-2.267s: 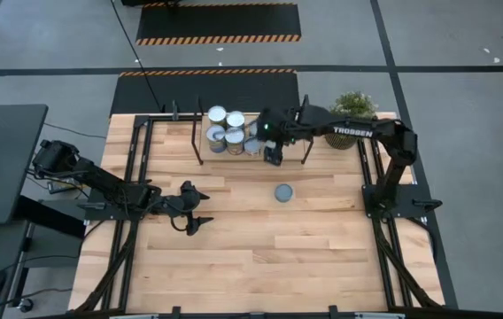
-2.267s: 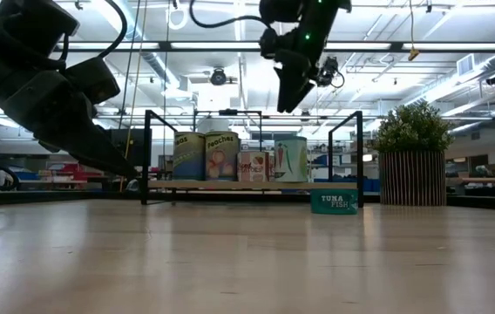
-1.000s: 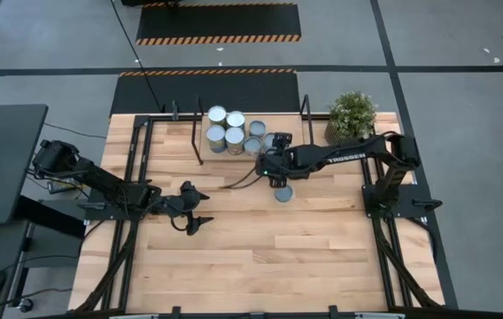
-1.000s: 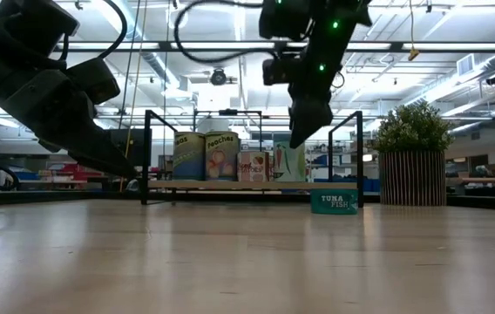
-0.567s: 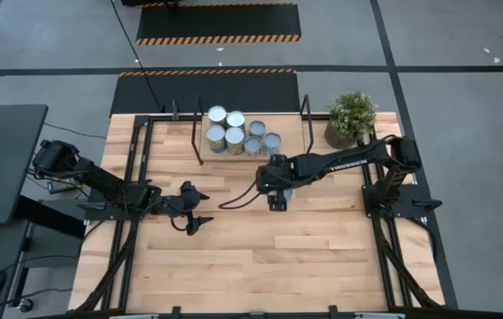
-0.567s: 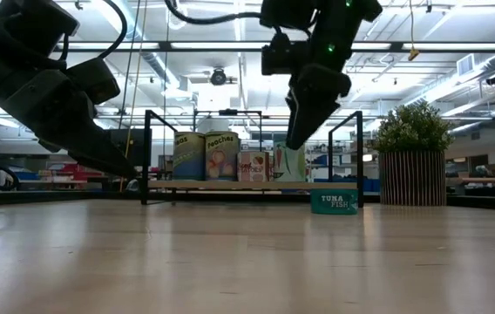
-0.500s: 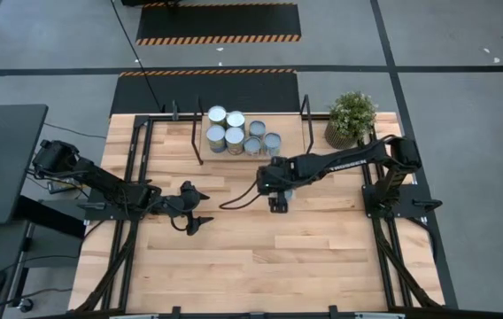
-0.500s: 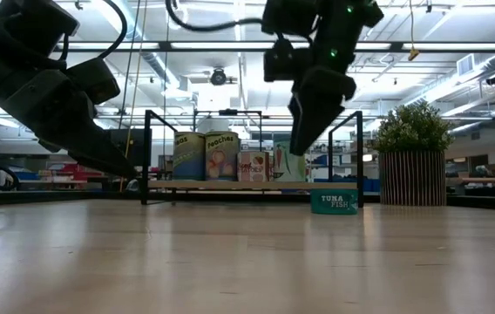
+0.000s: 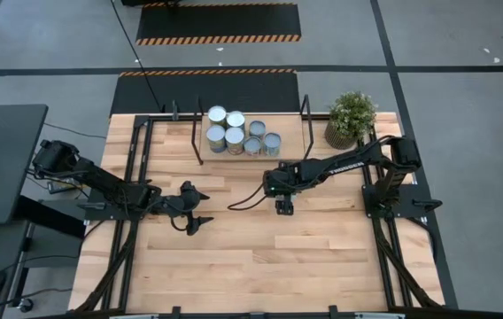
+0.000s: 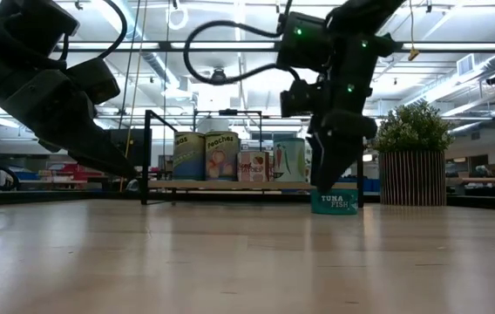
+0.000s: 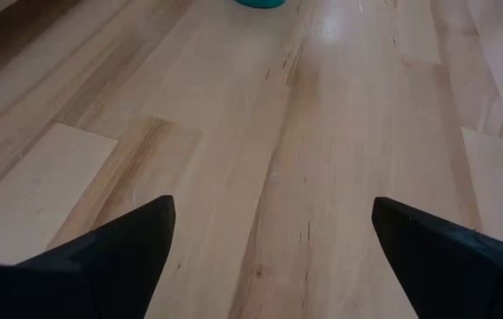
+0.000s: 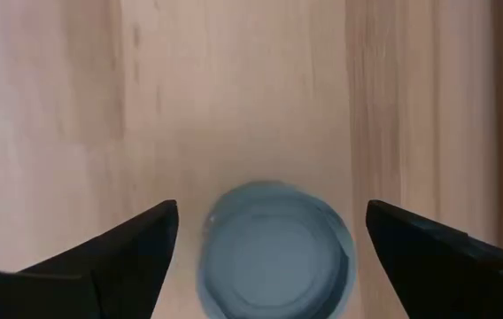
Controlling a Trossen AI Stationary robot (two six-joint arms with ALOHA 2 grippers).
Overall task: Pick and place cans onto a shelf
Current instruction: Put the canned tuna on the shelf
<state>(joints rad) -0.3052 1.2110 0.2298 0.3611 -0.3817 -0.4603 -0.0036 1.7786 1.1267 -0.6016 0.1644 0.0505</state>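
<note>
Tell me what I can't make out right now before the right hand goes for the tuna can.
- Tuna can: hidden in the high view under the right hand; cut off by the edge in the right wrist view.
- Height gap between hand and can: low view, the hand overlaps the can.
- Labels of the shelf cans: mostly too small to read.

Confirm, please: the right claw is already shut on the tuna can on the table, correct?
Not shut. In the right wrist view the right claw is open, its fingers wide apart on either side of the tuna can on the table, not touching it.
</note>
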